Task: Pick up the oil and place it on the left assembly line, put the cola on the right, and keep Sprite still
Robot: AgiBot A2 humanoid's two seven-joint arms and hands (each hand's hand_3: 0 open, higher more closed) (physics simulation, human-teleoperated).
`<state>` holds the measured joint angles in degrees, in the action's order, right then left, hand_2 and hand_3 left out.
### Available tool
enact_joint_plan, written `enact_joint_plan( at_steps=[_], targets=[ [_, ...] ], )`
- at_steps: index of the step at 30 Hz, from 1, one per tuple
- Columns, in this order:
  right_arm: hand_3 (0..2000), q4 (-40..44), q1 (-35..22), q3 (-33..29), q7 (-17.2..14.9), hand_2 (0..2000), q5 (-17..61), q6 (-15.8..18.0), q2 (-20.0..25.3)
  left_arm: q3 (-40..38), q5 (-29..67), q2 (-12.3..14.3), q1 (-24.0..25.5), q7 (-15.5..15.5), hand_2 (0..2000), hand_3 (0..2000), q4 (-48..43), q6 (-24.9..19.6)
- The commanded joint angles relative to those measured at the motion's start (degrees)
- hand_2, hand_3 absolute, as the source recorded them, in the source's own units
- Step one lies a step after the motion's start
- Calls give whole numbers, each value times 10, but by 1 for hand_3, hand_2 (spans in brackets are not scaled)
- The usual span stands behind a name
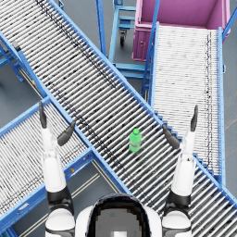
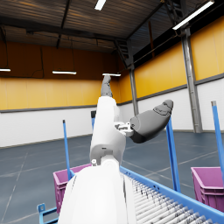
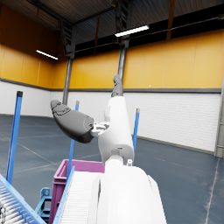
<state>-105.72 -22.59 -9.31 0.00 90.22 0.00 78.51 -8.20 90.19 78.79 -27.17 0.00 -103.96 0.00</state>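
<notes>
Sprite point(image 1: 134, 140) stands midway between the conveyor point(image 1: 83, 78) edges. Left hand point(image 1: 51, 129) and right hand point(image 1: 185, 132) are spread, empty and raised clear of it, likely so it isn't disturbed.

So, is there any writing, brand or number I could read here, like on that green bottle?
No text can be read in any view.
Green bottle: any label is too small and blurred to read.
Pink bin: no writing shows.

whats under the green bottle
The green bottle stands upright on the grey rollers of the diagonal conveyor. Its base covers the rollers right beneath it, and the rollers hide whatever lies below the conveyor.
</notes>
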Motion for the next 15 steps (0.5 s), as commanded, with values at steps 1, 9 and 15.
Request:
enact_joint_plan(
  at_steps=[1, 9, 15],
  targets=[
    [0, -1, -2, -1, 0, 0, 0, 0, 0, -3, 0, 0, -2, 0, 0, 0, -3, 0],
    [0, 0, 5, 2, 0, 0, 0, 0, 2, -5, 0, 2, 6, 0, 0, 0, -2, 0],
    [0, 0, 6, 3, 0, 0, 0, 0, 3, -6, 0, 3, 8, 0, 0, 0, -3, 0]
  ],
)
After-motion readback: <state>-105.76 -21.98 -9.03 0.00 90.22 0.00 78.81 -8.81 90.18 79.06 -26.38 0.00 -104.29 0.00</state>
